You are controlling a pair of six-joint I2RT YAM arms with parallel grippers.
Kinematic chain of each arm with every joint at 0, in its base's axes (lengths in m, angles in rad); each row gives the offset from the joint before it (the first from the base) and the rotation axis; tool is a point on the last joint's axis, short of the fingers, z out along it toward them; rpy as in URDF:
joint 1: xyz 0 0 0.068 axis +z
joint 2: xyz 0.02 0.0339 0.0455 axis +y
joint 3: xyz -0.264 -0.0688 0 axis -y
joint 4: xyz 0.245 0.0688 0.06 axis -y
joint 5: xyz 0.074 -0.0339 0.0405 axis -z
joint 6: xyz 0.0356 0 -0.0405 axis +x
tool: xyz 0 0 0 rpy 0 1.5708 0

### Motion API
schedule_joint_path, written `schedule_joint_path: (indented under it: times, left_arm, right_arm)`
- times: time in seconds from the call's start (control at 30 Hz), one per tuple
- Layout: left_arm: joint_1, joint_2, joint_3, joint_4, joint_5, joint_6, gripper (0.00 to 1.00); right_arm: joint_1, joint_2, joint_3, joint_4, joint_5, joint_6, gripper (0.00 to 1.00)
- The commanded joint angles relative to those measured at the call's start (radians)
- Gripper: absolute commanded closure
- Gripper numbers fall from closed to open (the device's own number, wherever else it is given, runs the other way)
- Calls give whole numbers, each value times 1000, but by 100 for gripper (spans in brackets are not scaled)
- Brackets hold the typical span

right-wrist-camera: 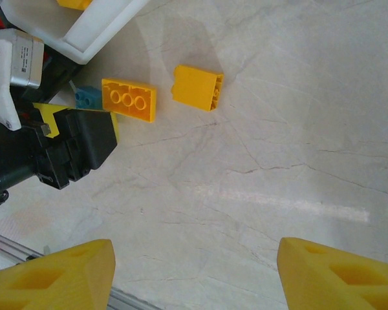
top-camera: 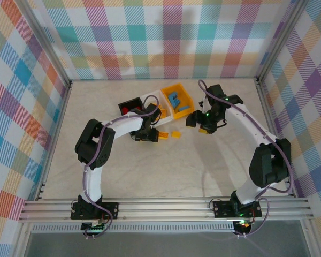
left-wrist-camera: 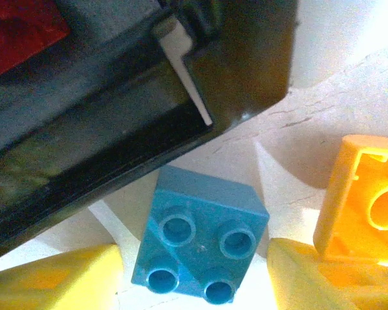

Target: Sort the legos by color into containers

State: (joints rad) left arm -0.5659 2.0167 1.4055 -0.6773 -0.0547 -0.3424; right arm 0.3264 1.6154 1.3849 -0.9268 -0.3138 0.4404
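Left end effector (left-wrist-camera: 194,279) is hanging low over the desk (right-wrist-camera: 278,161), a pale, smooth, marble-look surface with thin grey veins. Its blocky yellow fingers (left-wrist-camera: 52,281) are standing spread on either side of a small blue square plastic lego with four round studs (left-wrist-camera: 200,242). A thin gap is showing on the left side, and the right finger is just beside the brick edge, not pinching. The blue lego is lying flat on the desk, studs up, just beside the corner of the black rectangular plastic bin (left-wrist-camera: 246,58), glossy and hard-walled. A red studded plastic lego (left-wrist-camera: 19,26) is sitting inside that bin.

A yellow-orange plastic lego lying hollow side up (left-wrist-camera: 368,200) is resting just right of the blue one, with round tubes showing inside. A second yellow-orange blocky lego (right-wrist-camera: 197,87) is lying near it, apart.

Right end effector (right-wrist-camera: 194,278) is hovering over bare desk, with its yellow fingers (right-wrist-camera: 339,271) spread wide and gripping nothing.

The white rectangular plastic bin (top-camera: 148,98) is sitting between the black one and the yellow-orange rectangular plastic bin (top-camera: 184,93), all joined in a row. Blue plastic legos (top-camera: 175,99) are lying in the yellow-orange bin.
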Motion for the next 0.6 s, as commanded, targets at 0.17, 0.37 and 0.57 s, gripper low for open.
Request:
schedule_joint_path:
  times: [0.17,0.37,0.57]
  left_arm:
    - [3,-12,-64,308,-137,35,42]
    - [1,-9,-107,371,-173,52,42]
    - [-6,-20,-142,448,-193,60,42]
  right_arm:
    - [-6,42,10,7,-63,-3,33]
    - [-6,44,7,1,-77,-4,33]
    - [-7,55,36,-33,-71,-24,33]
